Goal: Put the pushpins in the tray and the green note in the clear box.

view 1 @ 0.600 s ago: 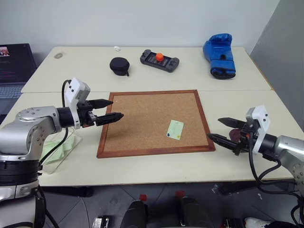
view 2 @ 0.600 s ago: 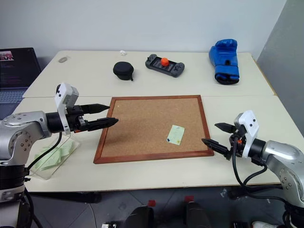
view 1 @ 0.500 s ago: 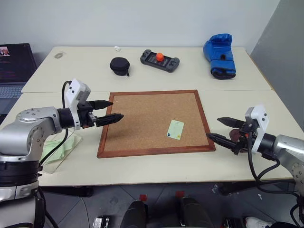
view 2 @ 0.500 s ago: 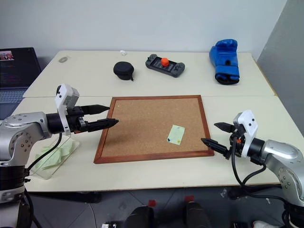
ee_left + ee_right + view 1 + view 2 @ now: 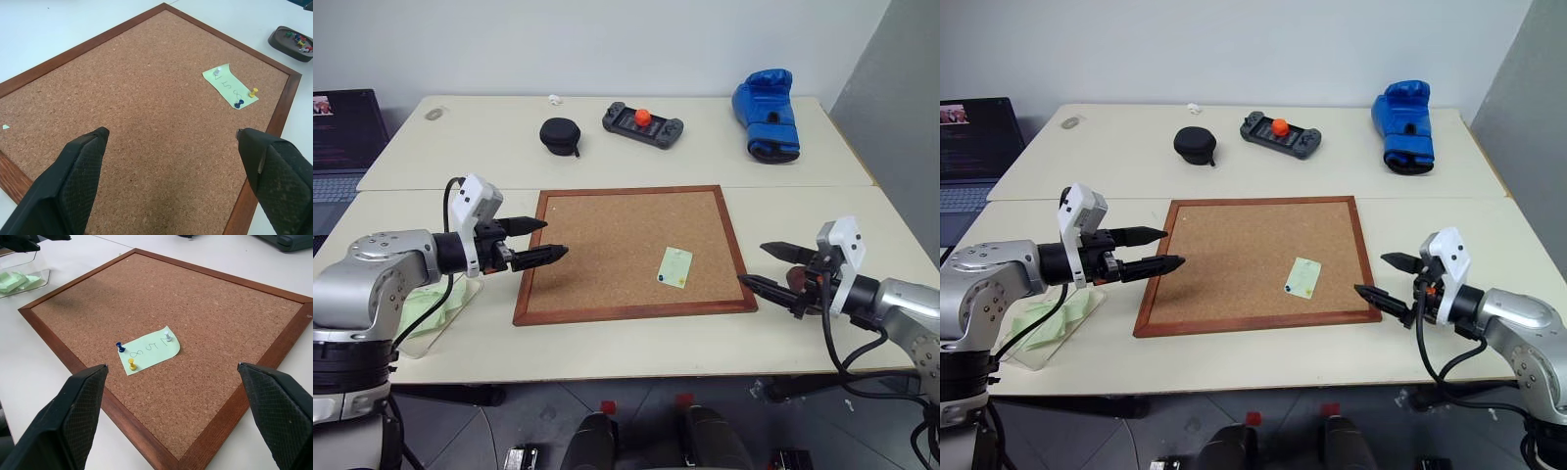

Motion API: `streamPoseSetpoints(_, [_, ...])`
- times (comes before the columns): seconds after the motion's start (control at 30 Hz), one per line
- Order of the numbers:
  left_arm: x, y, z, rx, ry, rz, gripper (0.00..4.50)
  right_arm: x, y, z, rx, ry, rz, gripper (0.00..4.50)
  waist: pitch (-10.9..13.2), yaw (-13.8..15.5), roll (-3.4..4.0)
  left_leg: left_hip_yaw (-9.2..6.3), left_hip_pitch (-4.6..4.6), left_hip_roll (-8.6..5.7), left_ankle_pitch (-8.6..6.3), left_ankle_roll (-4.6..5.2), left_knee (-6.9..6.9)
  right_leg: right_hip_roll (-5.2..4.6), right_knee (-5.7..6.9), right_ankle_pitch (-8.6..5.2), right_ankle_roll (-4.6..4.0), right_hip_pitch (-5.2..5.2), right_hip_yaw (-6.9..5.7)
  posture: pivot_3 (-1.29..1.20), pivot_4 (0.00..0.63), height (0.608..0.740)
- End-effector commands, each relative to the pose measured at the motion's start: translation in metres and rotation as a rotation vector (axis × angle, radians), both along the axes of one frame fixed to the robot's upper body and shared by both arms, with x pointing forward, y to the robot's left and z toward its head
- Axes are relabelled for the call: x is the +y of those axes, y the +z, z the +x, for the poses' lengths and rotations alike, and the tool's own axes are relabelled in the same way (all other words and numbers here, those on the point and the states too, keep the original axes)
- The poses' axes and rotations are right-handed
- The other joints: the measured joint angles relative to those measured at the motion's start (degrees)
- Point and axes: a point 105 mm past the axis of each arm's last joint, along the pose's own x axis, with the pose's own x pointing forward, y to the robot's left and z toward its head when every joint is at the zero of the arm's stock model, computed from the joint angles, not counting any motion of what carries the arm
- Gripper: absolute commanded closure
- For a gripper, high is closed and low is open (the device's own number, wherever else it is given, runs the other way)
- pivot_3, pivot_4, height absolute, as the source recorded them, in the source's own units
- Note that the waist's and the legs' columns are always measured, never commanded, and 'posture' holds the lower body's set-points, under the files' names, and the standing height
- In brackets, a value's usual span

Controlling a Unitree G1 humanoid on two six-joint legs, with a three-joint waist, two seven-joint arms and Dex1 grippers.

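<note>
Sitting at the far left, one clear box (image 5: pixel 1043 328) holds green paper strips beside the left gripper (image 5: pixel 1163 249), whose fingers are spread above the corkboard's (image 5: pixel 607 255) left edge. One green note (image 5: pixel 149 350) lies on the cork between both claws, fastened by three pushpins (image 5: pixel 132 364): blue, yellow, white. Right of the board, the right gripper (image 5: pixel 767 266) hovers spread; one tray (image 5: pixel 292 42) behind it holds more pins.

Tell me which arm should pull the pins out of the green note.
Right. The right gripper hangs open just off the corkboard edge nearest the green note and beside the tray; the left gripper is over the far edge.
</note>
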Motion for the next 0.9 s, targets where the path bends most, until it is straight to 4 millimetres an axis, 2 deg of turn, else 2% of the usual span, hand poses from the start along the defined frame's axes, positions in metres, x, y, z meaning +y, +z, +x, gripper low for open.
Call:
streamPoseSetpoints(0.03, [0.001,0.012,-0.002,-0.052,-0.021,0.015,0.06,0.001,0.007,-0.001,-0.045,0.009,-0.015,0.00,0.00,0.00,0.00,0.00,0.00,0.00,0.00,0.00,0.00,0.00,0.00,0.00,0.00,0.00,0.00,0.00,0.150,0.740])
streamPoseSetpoints(0.17, [-0.009,0.008,-0.001,-0.062,-0.054,-0.006,0.06,0.008,0.008,0.000,-0.089,0.034,-0.031,0.00,0.00,0.00,0.00,0.01,0.00,0.00,0.00,0.00,0.00,0.00,0.00,0.00,0.00,0.00,0.00,0.00,0.150,0.740])
streamPoseSetpoints(0.23, [-0.020,-0.002,0.000,-0.101,-0.102,0.028,0.33,0.018,0.008,0.003,-0.133,0.059,-0.039,0.00,0.00,0.02,0.00,0.01,0.01,0.00,0.00,0.00,0.00,0.00,0.01,0.00,0.00,0.00,0.00,0.00,0.150,0.740])
streamPoseSetpoints(0.57, [-0.077,-0.039,0.008,-0.158,-0.301,0.019,2.16,0.059,-0.008,0.024,-0.185,0.128,-0.016,0.00,-0.01,0.03,-0.01,0.04,0.03,-0.04,0.01,-0.01,0.02,0.00,0.03,0.01,-0.01,0.01,0.03,0.00,0.150,0.740])
streamPoseSetpoints(0.73, [-0.086,-0.048,0.019,-0.170,-0.309,0.029,2.96,0.065,-0.016,0.034,-0.185,0.114,-0.024,0.00,-0.01,-0.01,-0.01,0.03,0.02,-0.11,0.01,-0.01,0.05,0.00,0.05,0.01,-0.01,0.00,0.00,0.00,0.150,0.740])
streamPoseSetpoints(0.9, [-0.090,-0.048,0.024,-0.181,-0.314,0.015,3.94,0.069,-0.018,0.039,-0.192,0.106,-0.016,0.00,-0.02,-0.07,-0.01,0.04,0.03,-0.12,0.01,0.00,0.06,0.00,0.08,0.02,-0.01,0.00,0.02,0.00,0.150,0.740])
